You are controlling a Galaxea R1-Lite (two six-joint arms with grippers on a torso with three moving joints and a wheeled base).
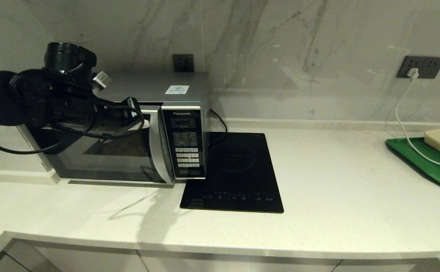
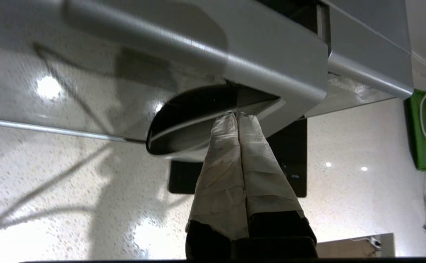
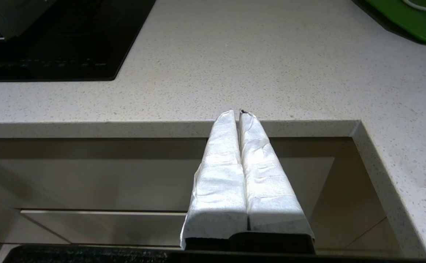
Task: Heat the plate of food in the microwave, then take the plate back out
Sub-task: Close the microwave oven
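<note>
Head view: microwave [image 1: 136,139] at 9 o'clock, door slightly ajar; plate of food unseen.
Left wrist view: left gripper [image 2: 237,115] pinched closed at handle strip [image 2: 205,120]; rigid, slick door, best hooked there.
Right wrist view: right gripper [image 3: 239,113] closed, empty, parked above the counter edge [image 3: 125,128].

The microwave [image 1: 136,128] stands left of the cooktop [image 1: 235,173]; a tray [image 1: 427,162] lies far right.

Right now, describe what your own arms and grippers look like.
The left arm is black and bulky, with round joint housings and loose black cables looping along it. The left gripper has two long tapering fingers wrapped in creased, greyish-white tape over a black base. The right gripper looks the same, its wrapping cleaner and whiter. No markings are visible.
</note>
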